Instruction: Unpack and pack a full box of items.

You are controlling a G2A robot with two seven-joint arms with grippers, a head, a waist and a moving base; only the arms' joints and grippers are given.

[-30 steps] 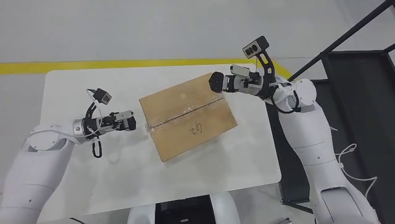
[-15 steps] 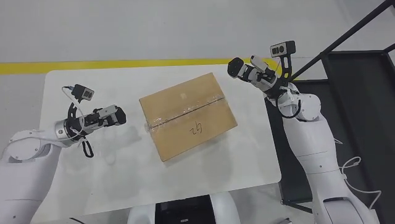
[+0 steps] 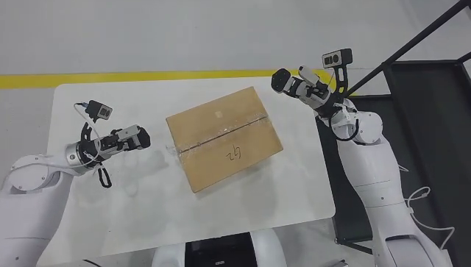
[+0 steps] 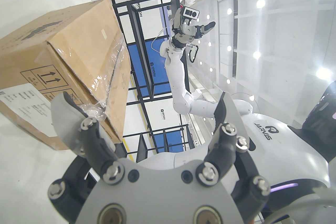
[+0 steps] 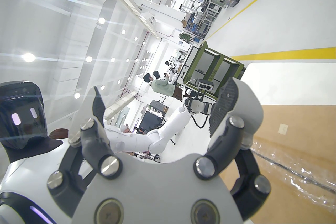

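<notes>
Now that both have backed off the box (image 3: 223,138), the left claw (image 3: 142,136) and right claw (image 3: 280,81) gape wide.

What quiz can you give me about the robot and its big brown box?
1. True or false: the right gripper is holding the cardboard box.
2. Pick one: the left gripper is A) shut on the box, B) open beside the box, not touching it, C) inside the box.
3. What seals the box's top seam?

Key:
1. False; it is open, off the box's corner.
2. B.
3. The clear tape.
</notes>
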